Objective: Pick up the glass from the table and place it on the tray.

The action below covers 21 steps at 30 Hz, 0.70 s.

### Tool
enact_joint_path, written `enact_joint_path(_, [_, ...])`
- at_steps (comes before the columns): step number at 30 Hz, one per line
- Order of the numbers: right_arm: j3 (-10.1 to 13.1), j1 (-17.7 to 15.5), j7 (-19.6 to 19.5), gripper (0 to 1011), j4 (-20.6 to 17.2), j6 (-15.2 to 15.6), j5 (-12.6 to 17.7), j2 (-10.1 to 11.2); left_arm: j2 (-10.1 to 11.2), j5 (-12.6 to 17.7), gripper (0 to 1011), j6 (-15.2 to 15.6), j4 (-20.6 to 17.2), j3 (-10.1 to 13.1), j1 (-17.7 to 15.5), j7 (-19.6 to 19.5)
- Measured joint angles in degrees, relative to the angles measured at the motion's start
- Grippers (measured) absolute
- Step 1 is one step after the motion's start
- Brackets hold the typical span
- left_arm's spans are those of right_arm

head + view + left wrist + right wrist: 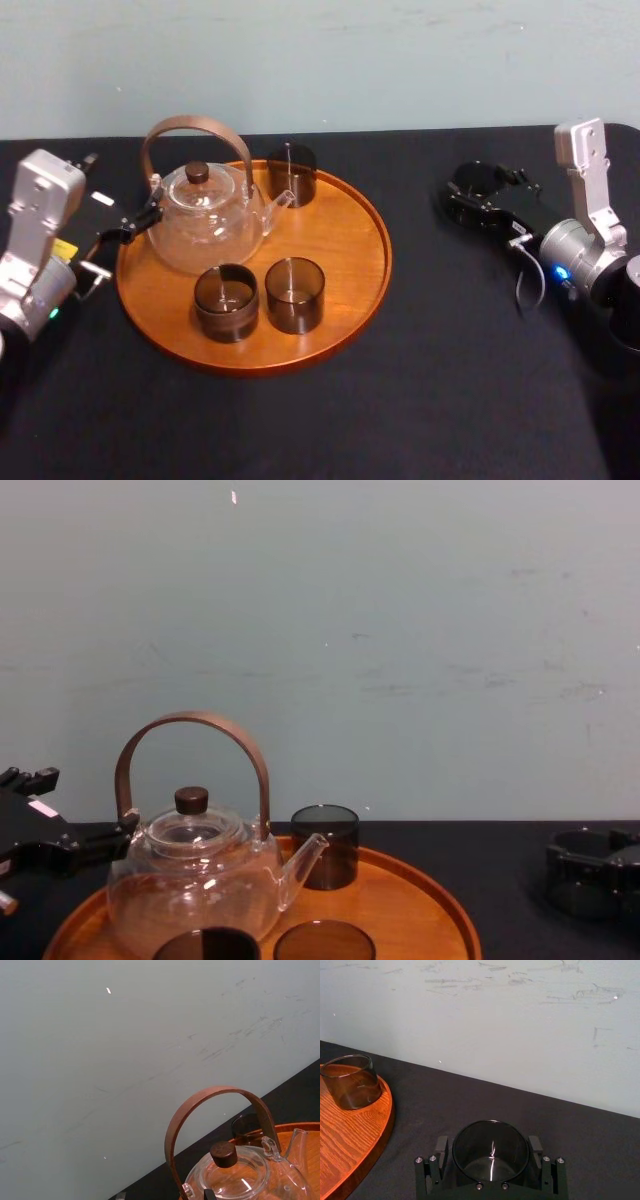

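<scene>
Between the right hand's (488, 1144) fingers (442, 1149) stands the smoky glass (490, 1155), not gripped and set on the black surface (450, 380). Well off to that hand's left lies the tray (350, 250), carrying a glass teapot (205, 225) and three more dark glasses (294, 294). The left hand (128, 228) sits just beside the teapot; it is open. A yellow sticker (64, 248) on its arm is too small to read.

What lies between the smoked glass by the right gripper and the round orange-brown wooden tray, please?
Only bare black tabletop, in the head and right wrist views, separates the glass at the right gripper from the tray.
</scene>
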Motion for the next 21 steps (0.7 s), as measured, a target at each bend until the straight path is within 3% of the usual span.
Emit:
enact_joint_path(7, [0.0, 0.0, 0.0, 997, -0.1, 0.0, 0.1, 0.0, 0.0, 0.0, 1010, 0.0, 0.0, 0.0, 0.0, 0.0])
enact_joint_path(12, [0.1, 0.0, 0.0, 903, -0.1, 0.0, 0.1, 0.1, 0.0, 0.0, 1009, 0.0, 0.0, 0.0, 0.0, 0.0])
enact_joint_path(21, [0.1, -0.1, 0.0, 901, -0.1, 0.0, 0.2, 0.1, 0.0, 0.0, 1010, 0.0, 0.0, 0.0, 0.0, 0.0])
